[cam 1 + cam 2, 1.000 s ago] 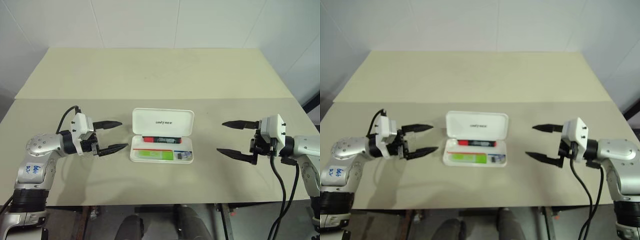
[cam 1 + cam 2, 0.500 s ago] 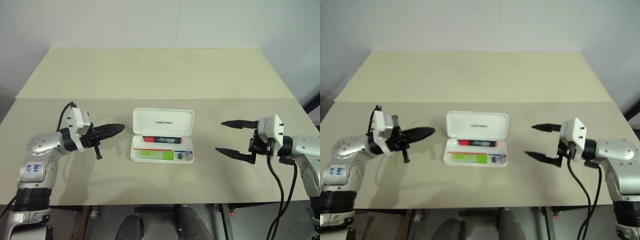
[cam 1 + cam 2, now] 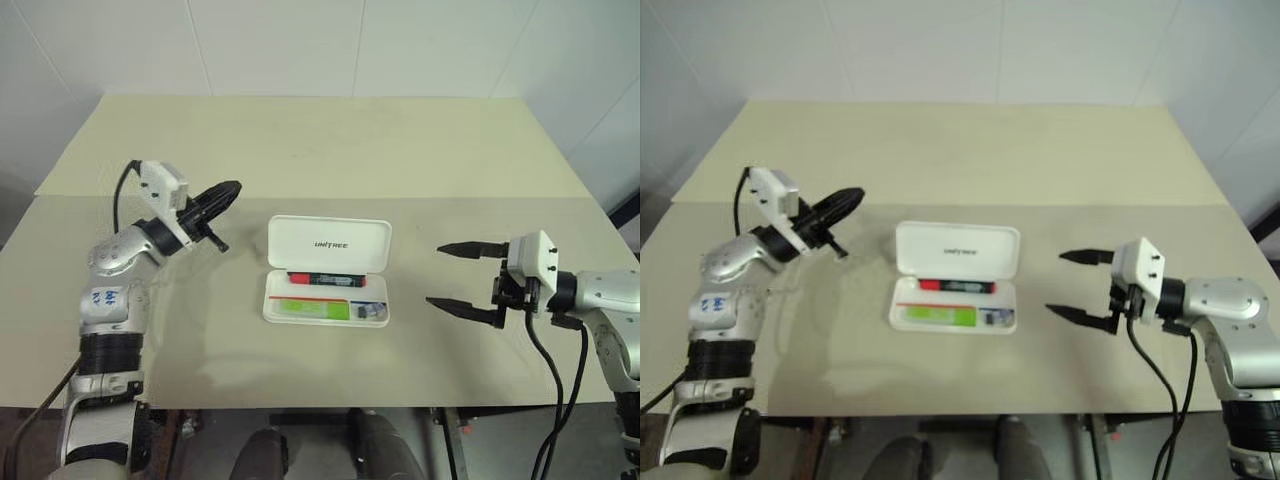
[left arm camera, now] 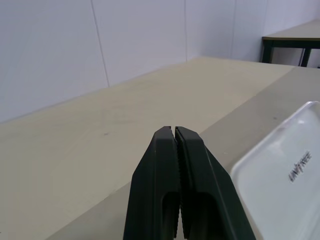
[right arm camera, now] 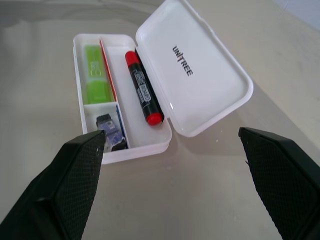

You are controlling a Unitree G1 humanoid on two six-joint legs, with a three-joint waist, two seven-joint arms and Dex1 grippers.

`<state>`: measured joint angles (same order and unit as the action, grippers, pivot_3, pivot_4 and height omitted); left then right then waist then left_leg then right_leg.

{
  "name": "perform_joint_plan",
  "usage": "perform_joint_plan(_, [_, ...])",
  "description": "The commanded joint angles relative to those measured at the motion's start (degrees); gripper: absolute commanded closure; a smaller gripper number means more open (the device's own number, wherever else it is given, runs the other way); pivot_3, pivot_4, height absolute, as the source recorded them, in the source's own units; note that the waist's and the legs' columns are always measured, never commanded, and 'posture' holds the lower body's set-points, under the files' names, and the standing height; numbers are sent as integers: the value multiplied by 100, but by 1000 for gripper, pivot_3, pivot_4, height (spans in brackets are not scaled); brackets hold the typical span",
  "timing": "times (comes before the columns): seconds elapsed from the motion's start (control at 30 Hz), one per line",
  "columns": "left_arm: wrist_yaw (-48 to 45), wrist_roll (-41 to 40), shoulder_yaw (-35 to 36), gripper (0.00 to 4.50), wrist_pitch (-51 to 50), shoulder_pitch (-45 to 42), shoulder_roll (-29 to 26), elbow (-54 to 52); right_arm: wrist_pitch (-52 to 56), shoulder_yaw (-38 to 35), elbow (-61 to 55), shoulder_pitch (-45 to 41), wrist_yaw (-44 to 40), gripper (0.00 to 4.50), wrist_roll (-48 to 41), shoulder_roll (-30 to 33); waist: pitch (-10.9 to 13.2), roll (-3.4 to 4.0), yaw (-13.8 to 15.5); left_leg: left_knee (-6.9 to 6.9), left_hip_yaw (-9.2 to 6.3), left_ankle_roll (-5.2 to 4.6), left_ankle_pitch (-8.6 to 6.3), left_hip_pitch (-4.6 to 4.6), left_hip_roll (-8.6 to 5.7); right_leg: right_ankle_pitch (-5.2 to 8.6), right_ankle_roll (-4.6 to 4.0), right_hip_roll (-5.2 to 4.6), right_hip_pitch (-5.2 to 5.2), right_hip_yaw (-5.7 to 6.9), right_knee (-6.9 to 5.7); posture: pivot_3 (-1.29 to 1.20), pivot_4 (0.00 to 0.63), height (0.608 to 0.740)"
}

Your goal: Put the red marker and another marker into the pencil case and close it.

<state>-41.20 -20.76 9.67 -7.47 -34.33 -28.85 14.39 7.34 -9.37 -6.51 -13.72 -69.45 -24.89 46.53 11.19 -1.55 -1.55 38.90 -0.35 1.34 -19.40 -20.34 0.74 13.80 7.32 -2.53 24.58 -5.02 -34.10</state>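
Observation:
The white pencil case (image 3: 274,308) lies open at the middle of the table, its lid (image 3: 328,244) tilted up and back. The red marker (image 3: 326,279) lies in the rear compartment and the lime-green marker (image 3: 314,309) in the front one. From the right wrist both show inside the case: the red marker (image 5: 143,95) and the green marker (image 5: 95,70). My left gripper (image 3: 230,188) is shut on nothing, raised above the table to the left of the lid and pointing past it. My right gripper (image 3: 435,275) stands open to the right of the case, empty.
A small grey-black clip (image 3: 367,312) sits in the case's little end compartment. A seam (image 3: 500,198) crosses the table behind the case. A second table (image 4: 295,36) stands far off by the wall.
My left gripper has shut from open, then risen and swung toward the back of the table, tips tilting upward. The right arm has stayed put.

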Motion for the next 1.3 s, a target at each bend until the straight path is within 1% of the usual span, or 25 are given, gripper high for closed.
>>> perform_joint_plan(0.03, [124, 327, -277, 4464, -120, -285, 62, 309, -112, -76, -156, -76, 102, 0, -59, -35, 0, 0, -2, -2, 1, 0, 0, -1, 0, 0, 0, 0, 1, 0, 0, 0, 150, 740])
perform_joint_plan(0.13, [48, 441, -447, 4464, -110, -389, 173, 589, -110, -81, -213, -49, 159, 0, -64, -54, 0, 0, -2, -2, 0, 0, 0, -1, 0, 0, 0, 1, 1, 0, 1, 0, 150, 740])
perform_joint_plan(0.27, [-67, 556, -695, 4464, -456, -573, 285, 951, -96, -102, -336, 56, 250, 0, -84, -77, 0, 0, 4, -1, 0, -1, 0, -1, 0, 0, 0, 0, 1, 0, 4, 0, 150, 740])
perform_joint_plan(0.3, [-117, 572, -716, 4464, -365, -618, 317, 1008, -89, -112, -361, 79, 277, 0, -91, -83, 0, 0, 4, -1, 0, 0, 0, 0, 0, 0, 1, 0, 1, 0, 3, 0, 150, 740])
perform_joint_plan(0.4, [-330, 532, -718, 4464, -226, -695, 333, 1089, -91, -152, -414, 151, 348, 0, -100, -99, 0, 0, 6, 0, 0, 0, 0, -1, -1, 0, 1, 1, 1, -1, 2, 0, 150, 740])
perform_joint_plan(0.6, [-436, 487, -632, 4464, -130, -871, 343, 1240, -145, -155, -441, 256, 425, 0, -100, -135, 0, 0, 2, 0, 1, 0, 0, 0, 0, 0, 1, 1, 1, -2, 3, 0, 150, 740])
perform_joint_plan(0.8, [-1086, 351, -639, 4464, 216, -796, 241, 1001, -197, -125, -408, 274, 463, 0, -91, -174, 0, 0, 4, 0, 1, 0, 0, -1, -1, 0, 1, 0, 1, -2, 3, 0, 150, 740])
perform_joint_plan(1.07, [-2552, 188, -945, 4464, 339, -476, -91, 323, -232, -109, -426, 340, 506, 0, -84, -221, 0, 0, 1, -1, 2, -1, 0, -2, 0, 0, 1, 0, 1, -2, 0, 0, 150, 740])
perform_joint_plan(1.13, [-2770, 299, -1101, 4464, 357, -449, -161, 225, -239, -103, -411, 328, 508, 0, -80, -227, 0, 0, 0, 1, 2, -1, 0, -1, 0, 0, 1, 0, 0, -3, 3, 0, 150, 740])
perform_joint_plan(1.23, [-3072, 656, -1545, 4464, 347, -382, -367, 68, -236, -97, -437, 328, 533, 0, -78, -239, 0, 0, 3, 3, 1, -1, 0, 0, -1, 0, 0, 1, 0, -3, 2, 0, 150, 740])
perform_joint_plan(1.3, [-3119, 767, -1713, 4464, 337, -327, -408, -29, -226, -106, -471, 344, 556, 0, -83, -242, 0, 0, -1, 4, 2, -1, 0, 0, -1, 0, 0, 2, 0, -4, 2, 0, 150, 740])
